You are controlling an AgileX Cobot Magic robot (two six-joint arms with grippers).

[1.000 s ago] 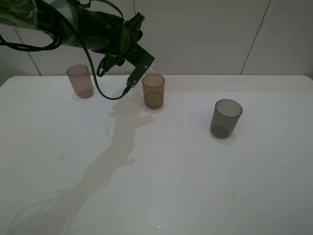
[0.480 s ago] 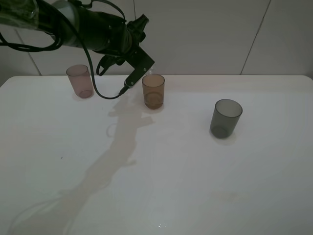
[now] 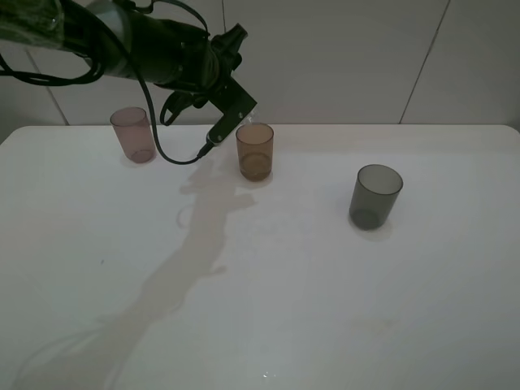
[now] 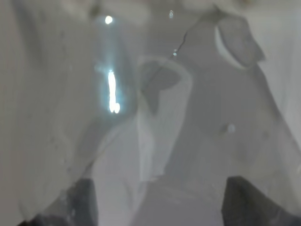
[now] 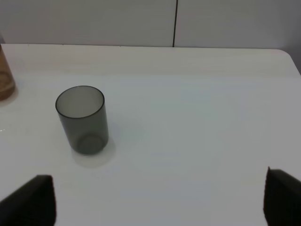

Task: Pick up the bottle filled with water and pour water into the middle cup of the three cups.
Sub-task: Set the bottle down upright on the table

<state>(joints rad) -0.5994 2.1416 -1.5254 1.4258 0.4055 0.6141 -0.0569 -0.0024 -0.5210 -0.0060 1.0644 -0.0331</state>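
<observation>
My left gripper (image 3: 232, 110) hangs in the air just left of and above the amber middle cup (image 3: 254, 151), tilted toward its rim. It is shut on the clear bottle (image 4: 164, 122), which fills the left wrist view between the two dark fingertips (image 4: 80, 202). In the exterior view the bottle is almost hidden; only a faint clear tip shows at the cup's rim. The pink-mauve cup (image 3: 133, 135) stands at the far left and the dark grey cup (image 3: 374, 196) at the right. My right gripper (image 5: 160, 197) is open and empty, back from the grey cup (image 5: 82, 119).
All three cups stand upright on the white table (image 3: 284, 284), near its far edge by the tiled wall. The left arm and its cable reach in from the upper left. The amber cup's edge (image 5: 4, 75) shows in the right wrist view.
The left gripper has turned slightly with the bottle over the amber cup's rim, its cable swinging a little to the left. The cups and the right gripper have not moved.
</observation>
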